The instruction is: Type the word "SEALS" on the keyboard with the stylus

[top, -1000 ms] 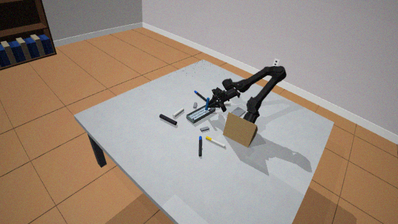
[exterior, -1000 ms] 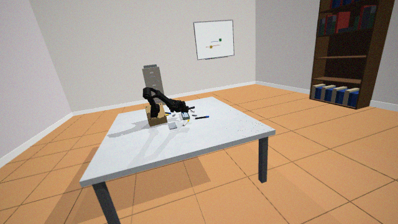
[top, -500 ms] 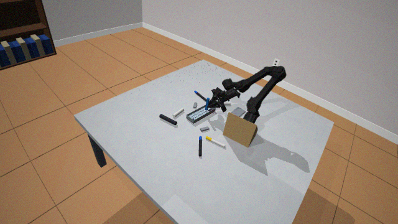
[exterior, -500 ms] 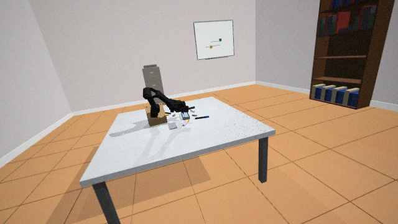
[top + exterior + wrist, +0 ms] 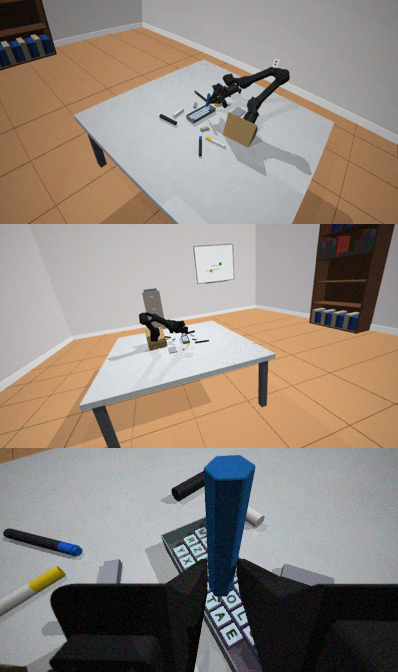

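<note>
My gripper (image 5: pixel 222 565) (image 5: pixel 214 100) is shut on a blue stylus (image 5: pixel 226 523) (image 5: pixel 208 99) and holds it upright, tip down, over the right end of the small dark keyboard (image 5: pixel 201 113) (image 5: pixel 225 618) (image 5: pixel 185 339). In the wrist view the stylus stands between the two black fingers, and white keys with green letters show below and behind it. The stylus tip is hidden by the fingers, so I cannot tell whether it touches a key.
A brown cardboard box (image 5: pixel 240 129) (image 5: pixel 156 341) stands by the arm's base. Around the keyboard lie a black cylinder (image 5: pixel 168 119) (image 5: pixel 188 486), a white cylinder (image 5: pixel 178 112), blue-tipped pens (image 5: pixel 200 145) (image 5: pixel 41 541), a yellow-tipped marker (image 5: pixel 215 142) (image 5: pixel 30 589) and small grey blocks (image 5: pixel 204 128) (image 5: pixel 110 571).
</note>
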{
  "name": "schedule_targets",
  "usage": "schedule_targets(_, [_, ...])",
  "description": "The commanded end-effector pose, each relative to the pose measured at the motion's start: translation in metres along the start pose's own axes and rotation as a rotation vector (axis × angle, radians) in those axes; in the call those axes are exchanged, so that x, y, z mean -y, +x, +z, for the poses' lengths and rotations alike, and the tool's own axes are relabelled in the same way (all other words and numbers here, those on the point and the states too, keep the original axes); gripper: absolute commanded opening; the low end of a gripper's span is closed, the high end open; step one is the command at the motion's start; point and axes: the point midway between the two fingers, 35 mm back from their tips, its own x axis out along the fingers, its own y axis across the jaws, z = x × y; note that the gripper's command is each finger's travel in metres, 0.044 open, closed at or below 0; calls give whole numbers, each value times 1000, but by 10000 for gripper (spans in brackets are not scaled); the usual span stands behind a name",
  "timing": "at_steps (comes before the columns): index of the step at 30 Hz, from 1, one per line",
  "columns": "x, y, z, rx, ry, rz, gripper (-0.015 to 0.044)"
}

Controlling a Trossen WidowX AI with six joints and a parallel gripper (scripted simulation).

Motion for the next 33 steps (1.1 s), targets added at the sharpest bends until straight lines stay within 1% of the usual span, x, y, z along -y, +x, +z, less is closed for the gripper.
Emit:
schedule_targets(1, [0,0,0,1,-1,1,65])
schedule_targets(3, [2,0,0,1,-1,0,12])
schedule_targets(4, [4,0,1,1,-1,0,0])
schedule_targets(11, [23,-2,4,-1,3,-4,0])
schedule_targets(23, [23,8,-14,-1,3,-5,0])
schedule_targets(26, [23,9,-15,-2,3,-5,79])
schedule_targets(33, [23,11,-18,-2,3,-4,81])
